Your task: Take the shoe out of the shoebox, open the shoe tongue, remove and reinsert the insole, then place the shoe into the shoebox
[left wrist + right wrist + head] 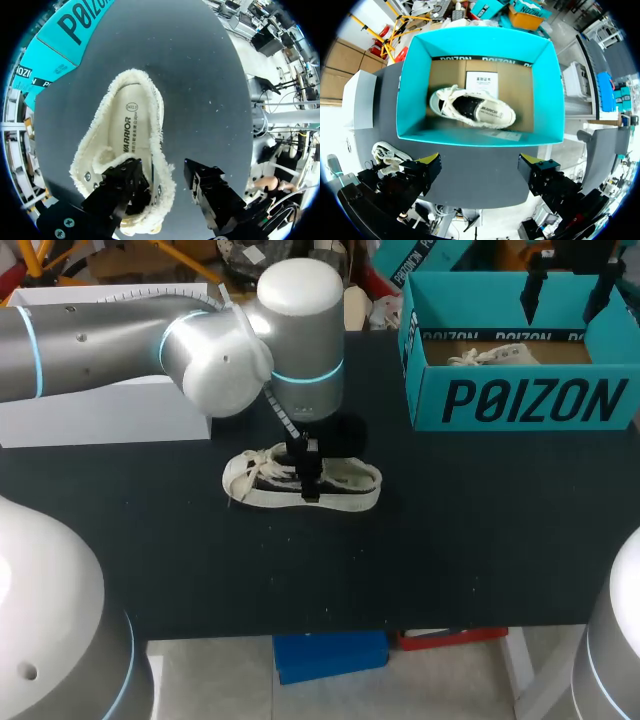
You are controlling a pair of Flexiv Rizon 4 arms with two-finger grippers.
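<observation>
Our left pincer [163, 172] hangs over the shoe [352, 483], which sits on its sole near the middle of the desk [450, 540], outside the box. The pincer's fingers stand apart, one dipped inside the shoe and the other outside its side wall with a gap between them. The insole [132, 125] lies flat inside the shoe. Further right stands the box [520, 400], holding a second shoe [472, 107]. Our right pincer [480, 167] hovers above the box, fingers wide apart.

You have a dark counter [480, 540] in front of you, wide and flat. Little pale specks dot its top. On its far left corner sits a plain white box [100, 415]. Part of the box is hidden.
</observation>
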